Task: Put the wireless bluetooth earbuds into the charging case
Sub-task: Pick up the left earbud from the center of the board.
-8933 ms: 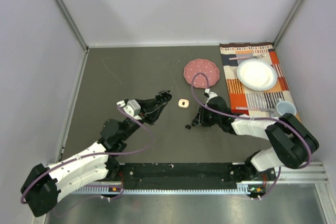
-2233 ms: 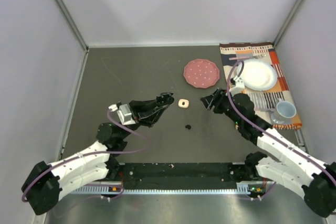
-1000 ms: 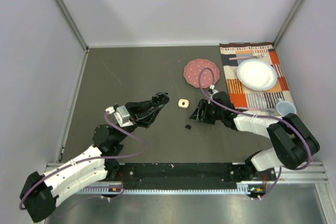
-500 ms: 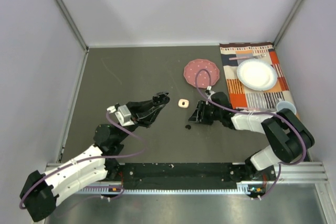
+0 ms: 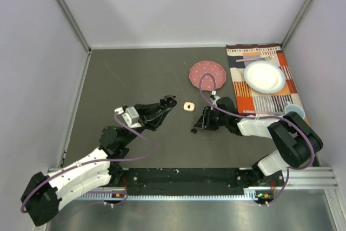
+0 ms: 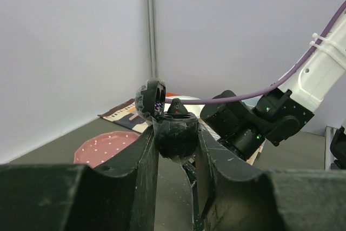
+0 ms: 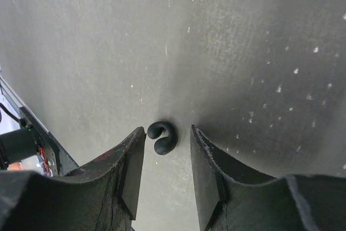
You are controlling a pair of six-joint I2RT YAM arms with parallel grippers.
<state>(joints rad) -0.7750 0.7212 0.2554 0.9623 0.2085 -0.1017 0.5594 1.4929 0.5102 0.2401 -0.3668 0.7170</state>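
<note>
Black earbud (image 7: 162, 136): tiny, glossy, curled like a C, lying on the grey desk (image 7: 259, 79) just below centre of the top view. Right jaws straddle it, spread, with a gap on each side and no contact. Charging case (image 6: 174, 133): black, rounded, lid (image 6: 153, 98) raised, clenched in the left jaws left of centre. Case interior hidden. Small cream item (image 5: 188, 106) cut off at the right wrist frame's top edge, kind unclear. Count: one earbud, one case.

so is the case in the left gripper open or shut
Open: the lid stands hinged up off the black case clamped in the left gripper.
</note>
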